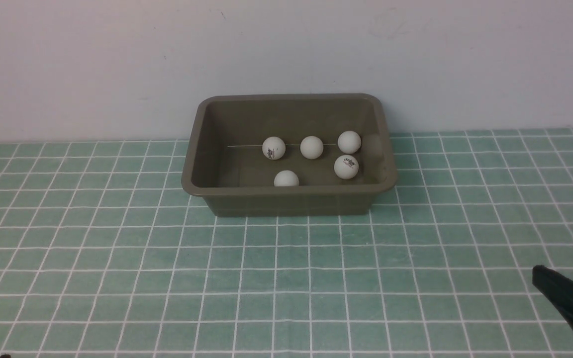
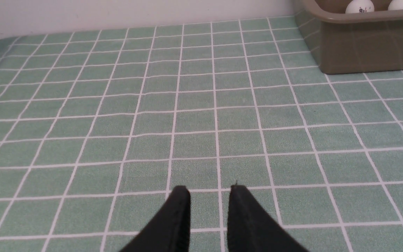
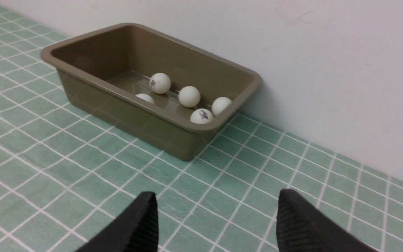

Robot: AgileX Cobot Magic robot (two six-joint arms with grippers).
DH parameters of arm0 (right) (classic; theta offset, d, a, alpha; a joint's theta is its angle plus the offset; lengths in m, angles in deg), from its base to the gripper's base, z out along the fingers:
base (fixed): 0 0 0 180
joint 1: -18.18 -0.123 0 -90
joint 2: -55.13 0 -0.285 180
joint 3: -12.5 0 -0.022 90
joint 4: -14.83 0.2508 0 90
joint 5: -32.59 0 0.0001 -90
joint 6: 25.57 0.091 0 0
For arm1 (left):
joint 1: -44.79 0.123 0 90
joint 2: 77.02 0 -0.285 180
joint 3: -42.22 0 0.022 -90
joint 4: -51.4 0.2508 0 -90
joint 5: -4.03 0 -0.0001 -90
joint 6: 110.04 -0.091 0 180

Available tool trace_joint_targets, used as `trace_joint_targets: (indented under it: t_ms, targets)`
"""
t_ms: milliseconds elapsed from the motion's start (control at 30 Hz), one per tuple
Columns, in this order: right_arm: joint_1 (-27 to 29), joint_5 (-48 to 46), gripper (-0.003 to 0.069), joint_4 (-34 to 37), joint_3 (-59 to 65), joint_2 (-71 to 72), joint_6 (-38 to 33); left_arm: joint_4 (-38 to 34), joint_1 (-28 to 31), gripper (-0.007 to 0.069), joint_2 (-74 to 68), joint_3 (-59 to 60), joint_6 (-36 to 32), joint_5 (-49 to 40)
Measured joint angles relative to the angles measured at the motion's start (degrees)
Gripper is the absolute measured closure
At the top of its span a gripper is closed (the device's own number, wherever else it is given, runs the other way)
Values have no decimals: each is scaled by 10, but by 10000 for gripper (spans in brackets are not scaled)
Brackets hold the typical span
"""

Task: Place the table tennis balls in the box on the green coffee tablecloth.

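The olive-brown box (image 1: 291, 205) stands on the green coffee tablecloth (image 1: 117, 258) near the back wall. Several white table tennis balls lie inside it, among them one with a dark logo (image 1: 273, 147), a plain one (image 1: 311, 147) and one by the front wall (image 1: 286, 178). My right gripper (image 1: 560, 253) is raised at the right edge, well away from the box, open and empty; its wrist view shows the box (image 3: 135, 119) and balls (image 3: 189, 96) ahead of the spread fingers (image 3: 217, 196). My left gripper (image 2: 209, 189) is slightly open and empty over bare cloth, with the box (image 2: 362, 45) far off to one side.
A plain white wall runs close behind the box. The gridded cloth (image 2: 117, 105) covers the whole table surface in view, and only the box stands on it.
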Motion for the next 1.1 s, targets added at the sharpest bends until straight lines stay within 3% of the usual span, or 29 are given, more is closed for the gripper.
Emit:
trace_joint_targets:
  t_ms: [100,167,433,1100]
  targets:
    - [3,50,239,-92,50,12,117,0,0,482,0,0,0,0]
    - [3,58,239,-121,78,31,145,0,0,482,0,0,0,0]
    - [3,57,239,-129,150,89,156,0,0,482,0,0,0,0]
    - [3,51,239,-126,154,90,156,0,0,482,0,0,0,0]
